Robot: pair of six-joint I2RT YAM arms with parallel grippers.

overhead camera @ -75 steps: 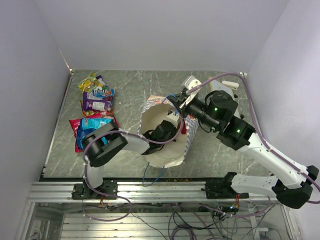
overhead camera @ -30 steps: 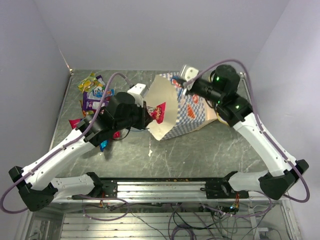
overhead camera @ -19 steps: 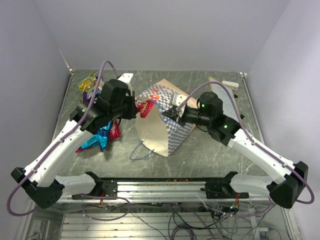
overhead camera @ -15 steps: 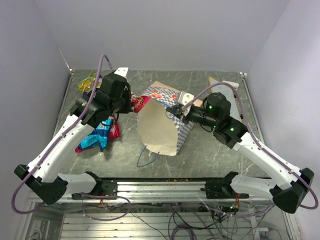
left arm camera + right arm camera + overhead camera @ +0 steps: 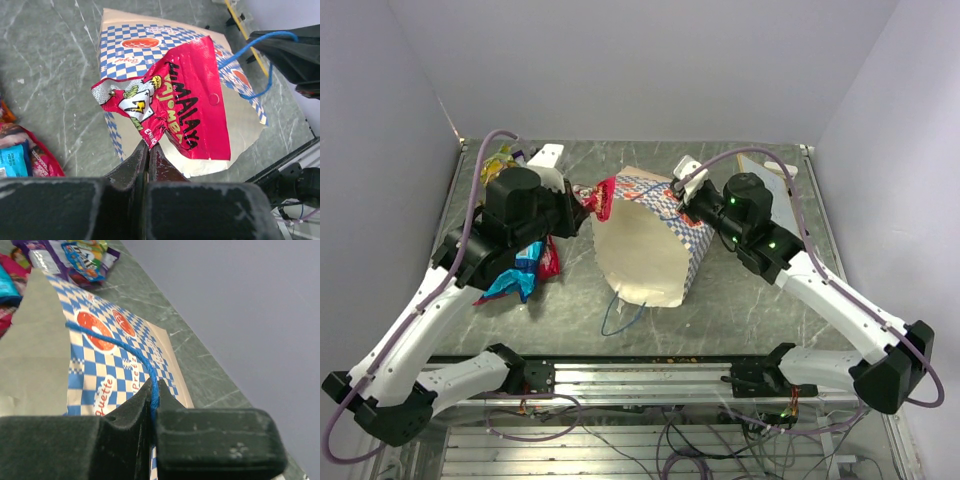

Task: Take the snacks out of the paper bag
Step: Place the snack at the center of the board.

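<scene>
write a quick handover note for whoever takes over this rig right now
Left tool: shut on red snack packet, held just left of the paper bag.
Right tool: shut on the bag's blue string handle.
Done: several packets sit in a snack pile on the table left of the bag.
Left: drop the red packet on the pile, then check the bag; none show in its visible inside.
</scene>
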